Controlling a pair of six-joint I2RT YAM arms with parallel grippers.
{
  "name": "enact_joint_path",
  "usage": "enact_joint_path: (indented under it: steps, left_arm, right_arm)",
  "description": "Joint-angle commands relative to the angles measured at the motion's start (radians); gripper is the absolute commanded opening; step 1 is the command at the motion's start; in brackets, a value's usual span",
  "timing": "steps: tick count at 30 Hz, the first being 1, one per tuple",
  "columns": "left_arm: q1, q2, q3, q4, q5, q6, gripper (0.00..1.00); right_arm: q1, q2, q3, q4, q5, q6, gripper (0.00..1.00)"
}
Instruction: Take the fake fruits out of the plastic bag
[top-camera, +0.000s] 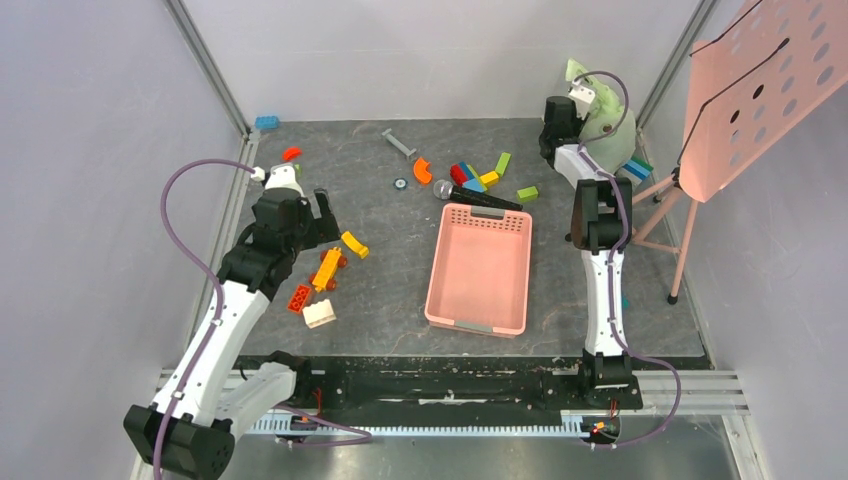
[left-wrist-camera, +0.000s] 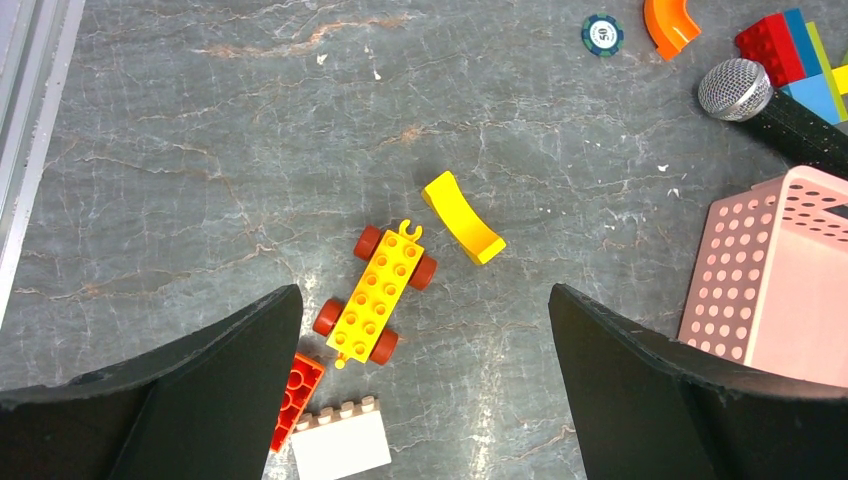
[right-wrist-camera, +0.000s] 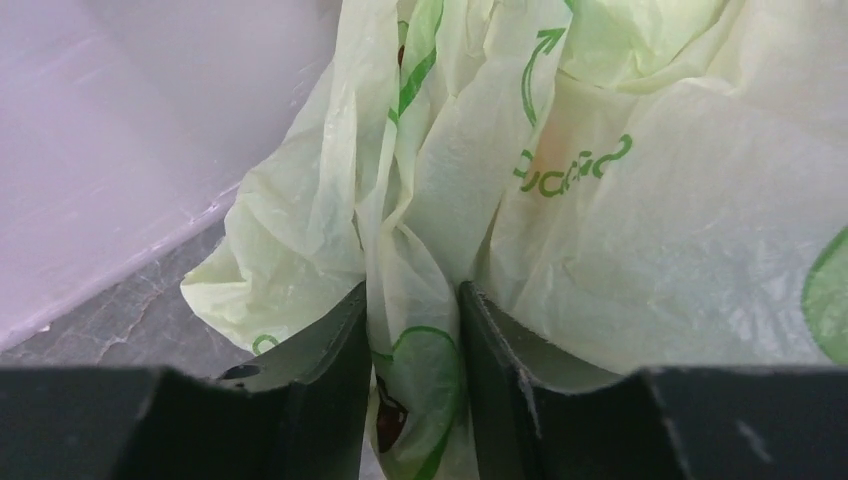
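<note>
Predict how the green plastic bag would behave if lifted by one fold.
Probably floppy: the plastic bag is thin and creased, bunched in the right hand. It would likely sag bottom-heavy, since a dark lump shows through low down.

Crinkly pale-green plastic bag stands bunched in far-right corner.

Looking down past wide-spread gripper at table.
Wheeled block just beside yellow curve; red block against white block, lower left; basket right, microphone above it.

Bright even overhead light, soft faint shadows, mild glare on the dark tabletop, wrist-view foregrounds slightly soft
</note>
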Motion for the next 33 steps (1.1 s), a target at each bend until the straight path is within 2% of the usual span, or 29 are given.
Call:
enact_joint_path:
  steps: [1, 5, 11, 15, 20, 24, 27, 30, 33]
  left_arm:
    - [0.004, 0.004, 0.004, 0.018, 0.005, 0.068, 1.0]
    - [0.006, 0.003, 0.003, 0.017, 0.007, 0.068, 1.0]
    - [0.007, -0.005, 0.002, 0.018, 0.007, 0.068, 1.0]
    - [0.009, -0.02, -0.002, 0.018, 0.006, 0.071, 1.0]
    - [0.009, -0.053, -0.017, 0.025, 0.009, 0.075, 1.0]
    - [0.009, -0.088, -0.031, 0.031, -0.004, 0.069, 1.0]
    - [0.009, -0.11, -0.039, 0.036, -0.011, 0.065, 1.0]
    - [0.009, -0.119, -0.044, 0.036, -0.003, 0.056, 1.0]
    - [0.009, -0.122, -0.046, 0.036, 0.009, 0.052, 1.0]
  right_arm:
    - [-0.005, -0.044, -0.053, 0.119, -0.03, -0.024, 0.32]
    - [0.002, -0.125, -0.149, 0.22, -0.047, -0.077, 0.14]
    - [0.045, -0.239, -0.187, 0.291, -0.032, -0.219, 0.04]
    - [0.103, -0.338, -0.255, 0.379, -0.063, -0.372, 0.0]
    - [0.214, -0.463, -0.369, 0.483, -0.097, -0.576, 0.0]
    - [0.284, -0.552, -0.411, 0.44, -0.17, -0.604, 0.0]
    - [0.317, -0.613, -0.464, 0.39, -0.315, -0.573, 0.0]
    - [0.343, -0.682, -0.557, 0.382, -0.578, -0.569, 0.0]
    - [0.372, -0.714, -0.582, 0.307, -0.816, -0.565, 0.0]
